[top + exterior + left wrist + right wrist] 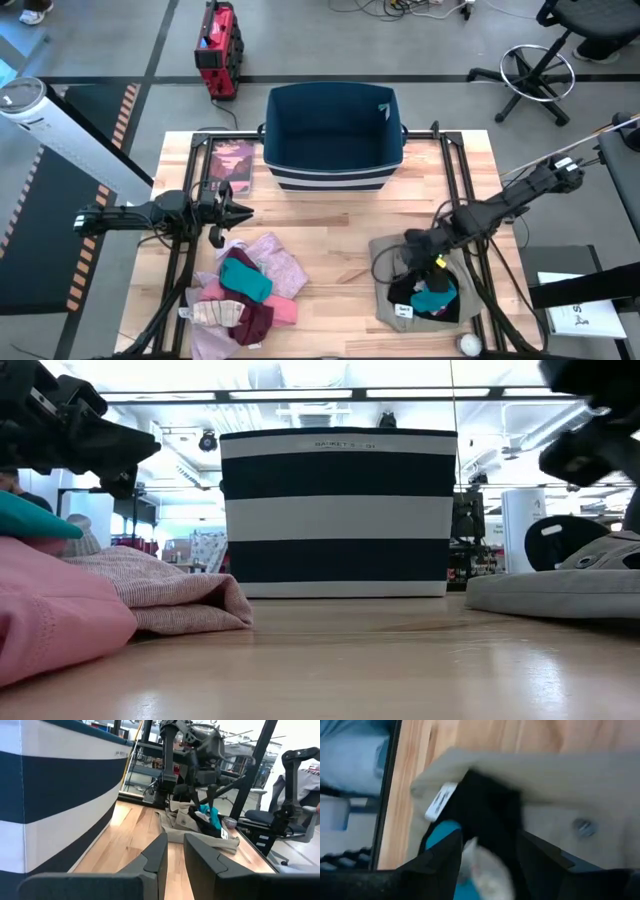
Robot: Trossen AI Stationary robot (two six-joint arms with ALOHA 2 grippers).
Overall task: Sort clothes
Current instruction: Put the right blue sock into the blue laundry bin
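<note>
A pile of clothes lies at the table's near left: pale pink [275, 258], teal [245, 278], maroon [258, 320], beige striped [220, 313] and pink [287, 311] pieces. My left gripper [240, 212] hovers just beyond that pile, shut and empty, pointing toward the table's right; its fingers also show in the left wrist view [175, 857]. At the near right a khaki-grey garment [400, 262] lies flat, with a black piece [440, 308] and a teal piece [437, 297] on it. My right gripper [487, 855] is open just over them, a finger on either side of a small whitish piece. My right gripper comes from above, pointing down, with the whitish piece between its open fingers [442, 857]. The picture is blurred, and I cannot tell whether the fingers touch the cloth. The black piece lies on the khaki-grey garment [560, 785].
The navy bin with white stripes [333, 180] stands at the table's far middle. A flat pink book [232, 165] lies left of it. A small white ball [468, 344] sits at the near right corner. Bare wood [335, 260] lies between the two heaps.
</note>
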